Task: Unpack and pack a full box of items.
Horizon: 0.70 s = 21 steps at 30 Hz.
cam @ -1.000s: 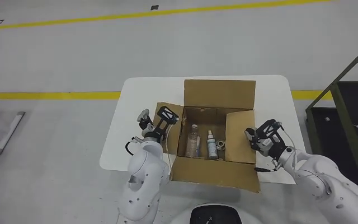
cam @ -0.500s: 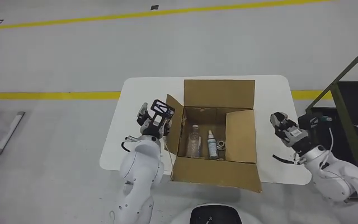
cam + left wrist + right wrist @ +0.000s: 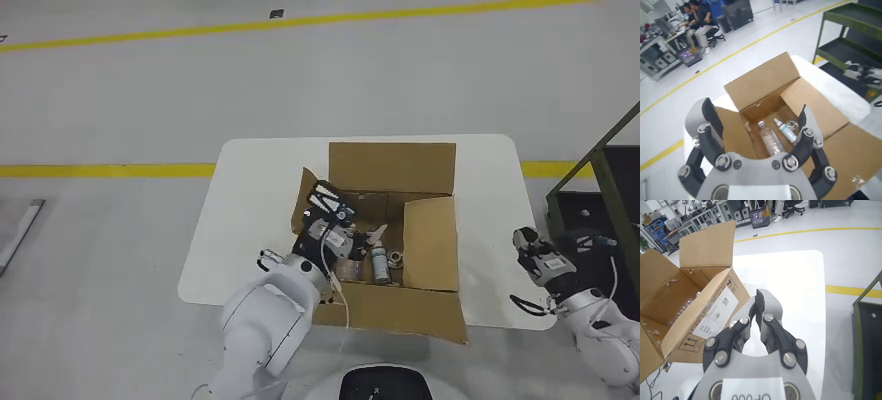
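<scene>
Cardboard box [image 3: 392,165] below left pincer [image 3: 755,108], spread wide, empty; right pincer [image 3: 759,300] closed, empty.

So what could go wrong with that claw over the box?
The open left claw hangs over the box close to its side flap, so going down it might snag the cardboard. The clear bottle lies beside the spray bottle; a grab could knock one or slip off the round plastic.
</scene>
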Each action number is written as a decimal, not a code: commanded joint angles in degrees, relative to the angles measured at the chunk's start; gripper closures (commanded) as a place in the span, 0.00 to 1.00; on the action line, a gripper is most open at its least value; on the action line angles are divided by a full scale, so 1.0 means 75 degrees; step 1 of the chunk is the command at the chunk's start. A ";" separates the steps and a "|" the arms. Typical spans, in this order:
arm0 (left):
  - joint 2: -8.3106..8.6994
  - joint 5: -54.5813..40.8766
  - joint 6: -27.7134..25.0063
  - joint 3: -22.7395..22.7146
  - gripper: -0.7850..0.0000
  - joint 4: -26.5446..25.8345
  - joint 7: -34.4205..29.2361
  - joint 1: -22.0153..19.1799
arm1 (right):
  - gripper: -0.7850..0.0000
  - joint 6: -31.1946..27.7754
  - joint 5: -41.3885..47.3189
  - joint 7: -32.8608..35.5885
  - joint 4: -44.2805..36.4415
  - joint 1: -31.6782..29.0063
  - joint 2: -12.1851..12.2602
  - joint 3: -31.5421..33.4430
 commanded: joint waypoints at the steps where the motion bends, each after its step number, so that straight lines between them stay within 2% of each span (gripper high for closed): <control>1: -0.0051 -0.0543 0.0011 0.0414 0.00 0.0263 0.0031 -0.0176 | 1.00 0.0073 -0.0165 -0.0012 -0.0046 -0.0025 -0.0016 -0.0050; 6: -0.0096 -0.1002 -0.0436 0.1047 0.00 0.1133 -0.0156 -0.0535 | 1.00 0.0156 -0.0338 -0.0002 -0.0221 -0.0135 -0.0054 -0.0112; 18: -0.0096 -0.1002 -0.0436 0.1047 0.00 0.1133 -0.0156 -0.0535 | 1.00 0.0382 -0.0639 0.0084 -0.0566 -0.0470 -0.0140 -0.0171; 21: -0.0111 -0.1213 -0.0032 0.1005 0.00 0.1445 0.0017 -0.0461 | 1.00 0.0403 -0.0670 0.0133 -0.0549 -0.0442 -0.0165 -0.0237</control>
